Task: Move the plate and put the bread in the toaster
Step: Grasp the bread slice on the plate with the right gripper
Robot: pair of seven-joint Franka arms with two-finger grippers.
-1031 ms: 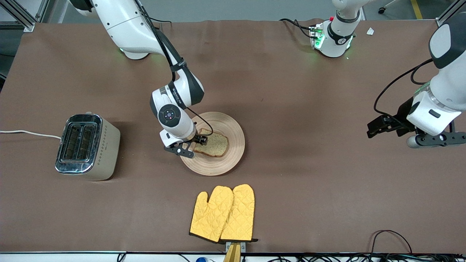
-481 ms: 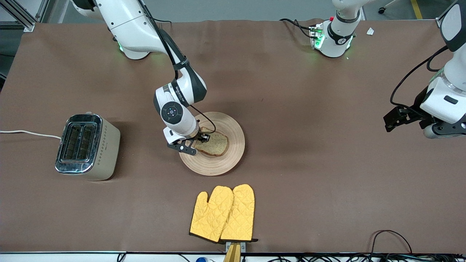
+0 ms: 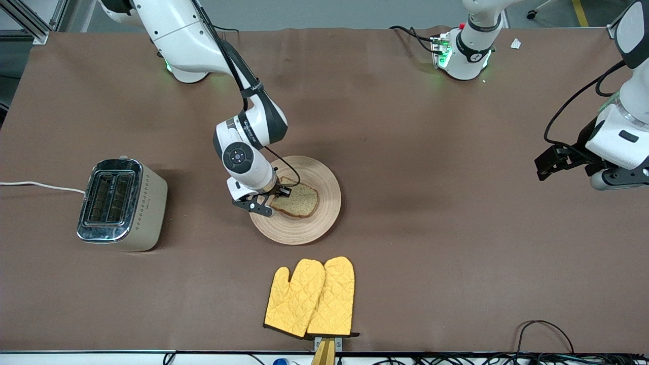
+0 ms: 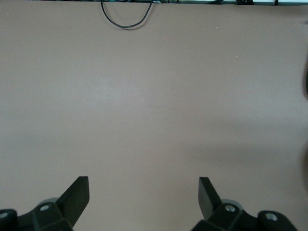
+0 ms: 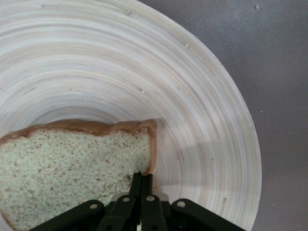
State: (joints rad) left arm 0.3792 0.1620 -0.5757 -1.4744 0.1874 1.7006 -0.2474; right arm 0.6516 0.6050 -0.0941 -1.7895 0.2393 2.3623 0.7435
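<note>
Brown table (image 3: 431, 228): right gripper (image 3: 274, 198) pinches bread's (image 3: 299, 202) edge on plate (image 3: 324, 213) between toaster (image 3: 121, 204) and waiting left gripper (image 3: 550, 165), jaws spread over bare tabletop.

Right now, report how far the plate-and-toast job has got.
Done: the round beige wooden plate sits mid-table. In hand: the right gripper is shut on the speckled brown bread slice, which lies on the plate. Left: carrying it to the cream two-slot toaster, whose slots look empty. The left gripper waits open over bare table.
</note>
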